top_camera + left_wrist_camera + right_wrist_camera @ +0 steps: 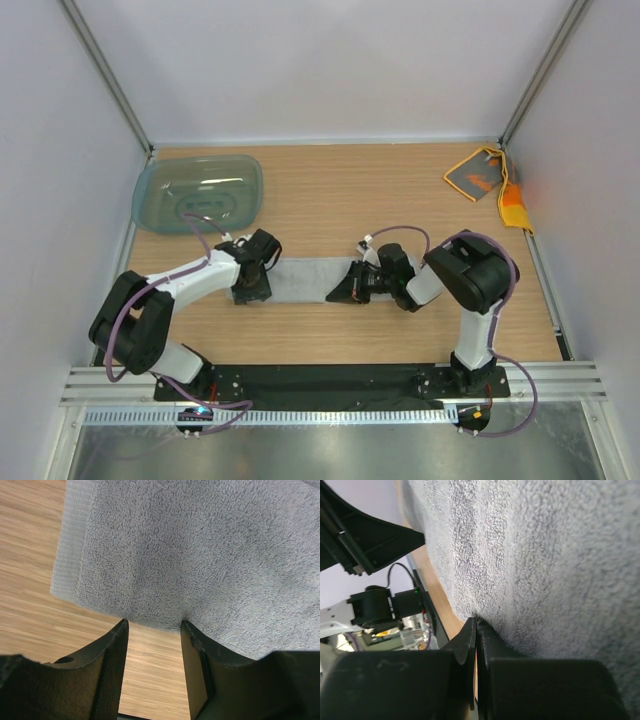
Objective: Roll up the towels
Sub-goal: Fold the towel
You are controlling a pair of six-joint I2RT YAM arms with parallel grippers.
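The light grey terry towel (305,280) lies flat on the wooden tabletop (340,200). It is a long strip, and it runs from the left end effector to beyond the right one.

The left end effector (152,625) sits at the towel's left short end. Its fingers are apart with bare wood between them, and they hold nothing. The towel's edge lies right at its fingertips and stretches away in front of it.

The right end effector (476,622) is at the middle of the towel's near long edge. It is squeezed tight, with its tips on the towel's edge. A bit of cloth may be caught between them, but the view is too close to tell.

Both arms are about as near to this towel as each other, so a roll could start from either end.

The bright orange cloth with a grey face (485,180) lies crumpled well beyond the right end effector, far from the left one.

There are two towels, two arms and one see-through teal plastic tub (150,200). The tub is beyond the left end effector.
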